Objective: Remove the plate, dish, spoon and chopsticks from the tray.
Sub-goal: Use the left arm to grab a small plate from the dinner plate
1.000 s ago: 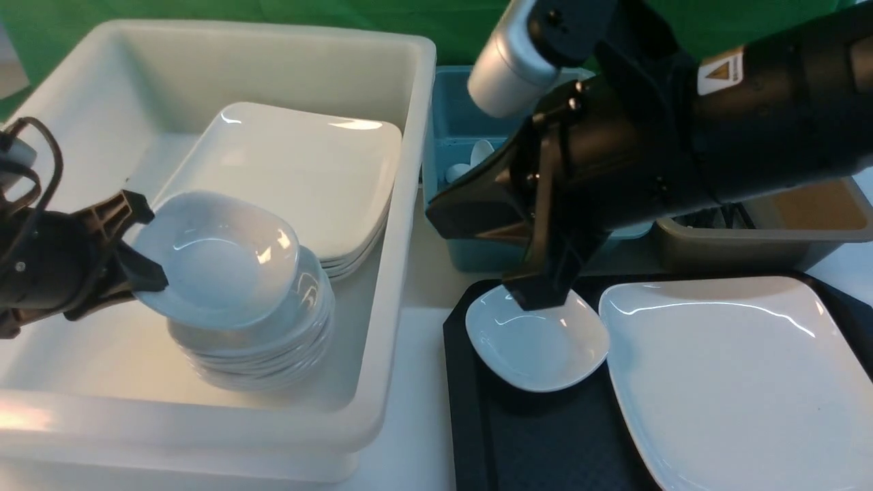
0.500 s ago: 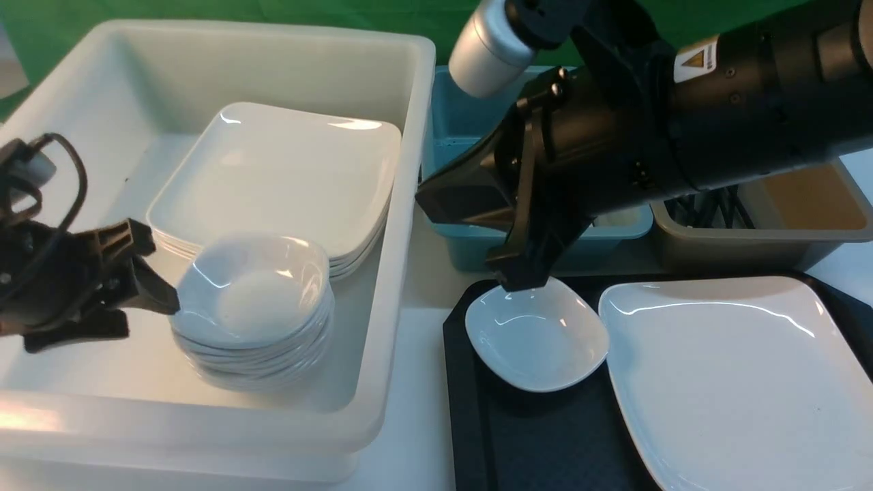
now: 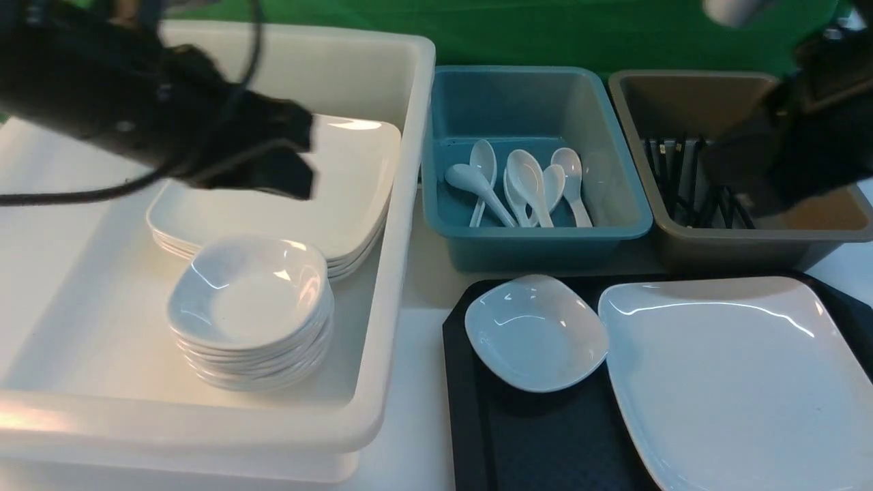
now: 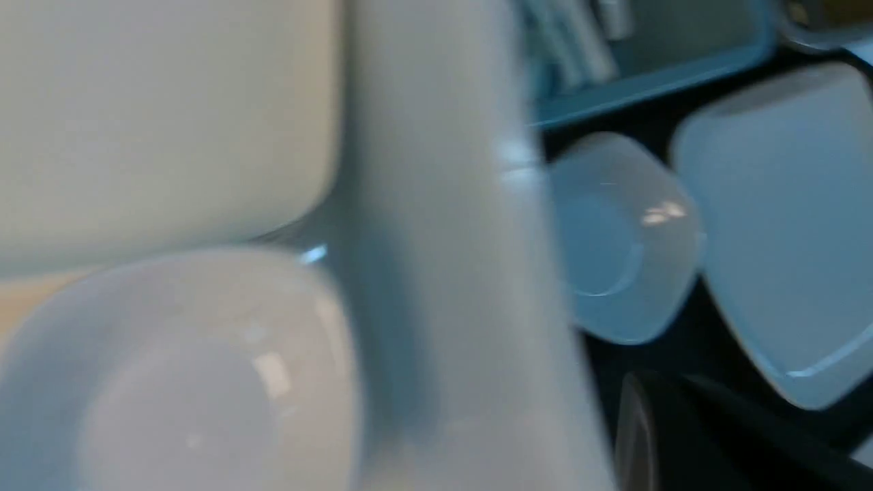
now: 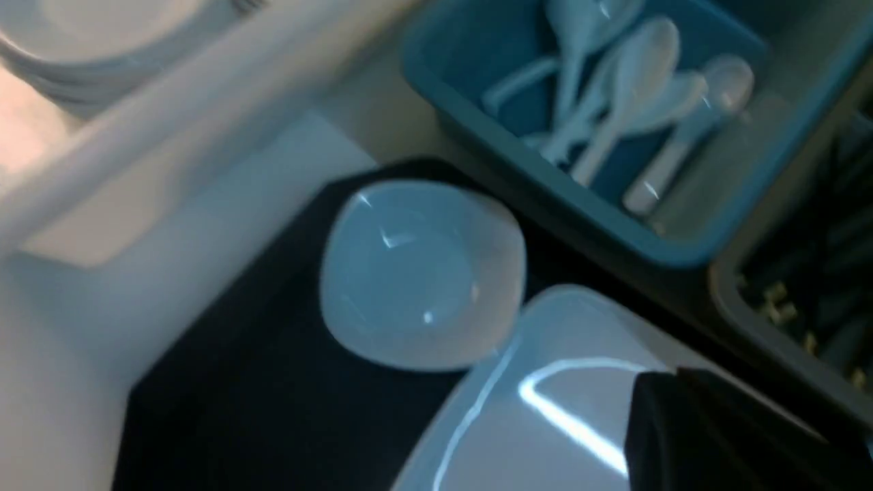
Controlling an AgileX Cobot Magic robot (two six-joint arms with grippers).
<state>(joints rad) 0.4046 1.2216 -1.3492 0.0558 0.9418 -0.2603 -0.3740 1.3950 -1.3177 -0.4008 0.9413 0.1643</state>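
Clearing looks partly done. No spoon or chopsticks lie on the visible part of the large flat black plastic tray (image 3: 532, 443). Glossy white soup spoons (image 3: 525, 181) rest in the teal plastic bin (image 3: 539, 245) between the two hands, and thin black chopsticks (image 3: 682, 177) lie in the brown plastic bin (image 3: 736, 252) just under the right hand (image 3: 757, 170).

Still to move are the large glossy white square plate (image 3: 736, 382) and the small white rounded-square dish (image 3: 535, 334). They sit just beside each other on the tray, below the right hand and well apart from the left hand (image 3: 290, 160).

Both hands are clenched and empty. A second ago the left hand held a small bowl over the stack of white bowls (image 3: 249, 307) in the deep white plastic tub (image 3: 409, 204). Now that bowl tops the stack and the hand has risen away. The right hand, then hovering at the dish, has drawn back.
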